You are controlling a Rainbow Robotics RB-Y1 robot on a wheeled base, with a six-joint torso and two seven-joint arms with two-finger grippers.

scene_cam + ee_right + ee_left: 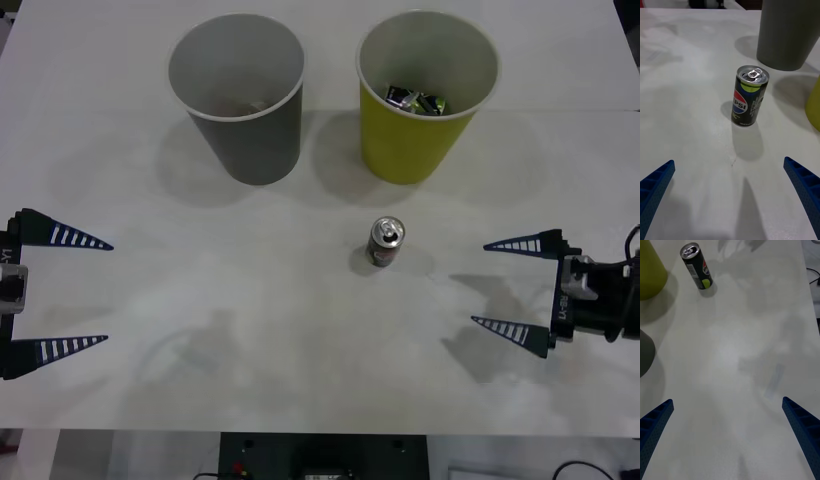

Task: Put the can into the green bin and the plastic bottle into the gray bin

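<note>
both grippers spread wide and holding nothing, the can standing untouched on the table between them.

left gripper (108, 293) hovers high at the table's (200, 300) left edge, fingers far apart, its opening facing across toward the can (386, 242), which is well away from it. beyond the left jaws stands the gray bin (240, 90), and just beside that the green bin (425, 90) with dark crumpled scraps (418, 101) inside. the can is upright, near the front of the green bin. right gripper (478, 285) waits at the right edge, fingers equally wide, the can ahead of its opening, apart from both fingertips.
</note>
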